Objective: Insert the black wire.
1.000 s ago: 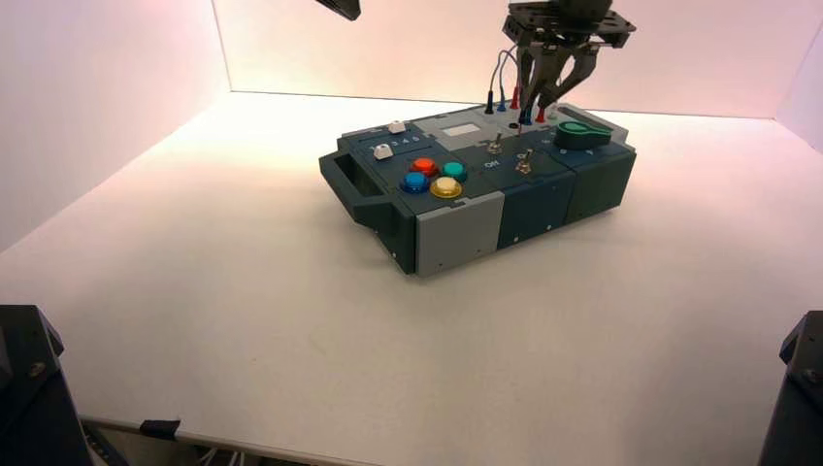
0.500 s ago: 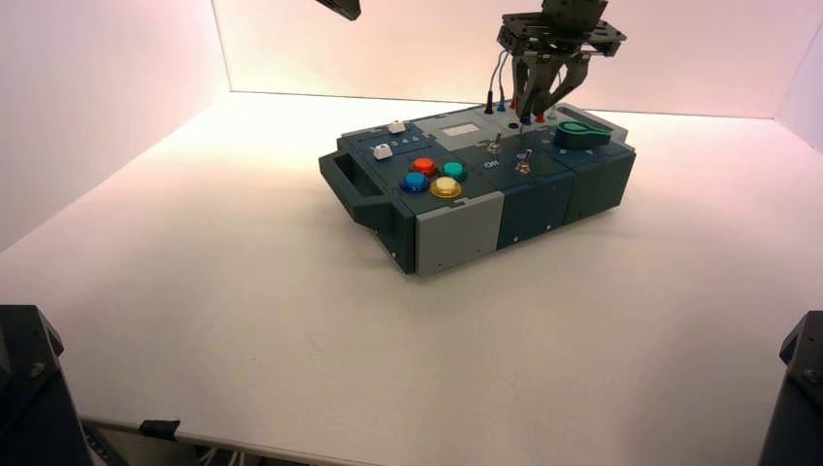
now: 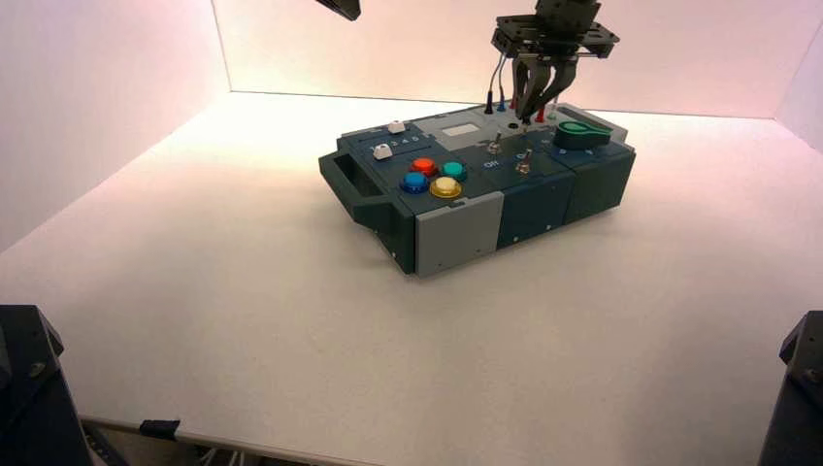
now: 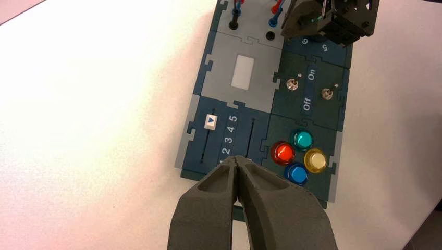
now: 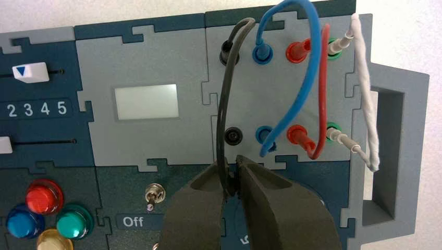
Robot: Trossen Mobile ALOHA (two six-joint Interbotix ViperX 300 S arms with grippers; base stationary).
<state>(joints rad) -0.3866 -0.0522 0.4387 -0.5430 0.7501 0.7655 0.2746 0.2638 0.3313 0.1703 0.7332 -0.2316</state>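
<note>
The right gripper [image 5: 233, 179], open a second ago, now pinches the black wire [image 5: 224, 120] near the box's [image 3: 456, 233] far edge; its free plug hovers beside the empty black socket [image 5: 233, 136].

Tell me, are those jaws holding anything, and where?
The right gripper pinches the black wire near its loose end; the left gripper holds nothing.

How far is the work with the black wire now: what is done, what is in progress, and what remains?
Done: one end of the black wire sits in the far black socket. In hand: the right gripper pinches the free end above the box. Left: the near black socket is empty, so the plug must go in. The left gripper waits shut over the sliders.
</note>
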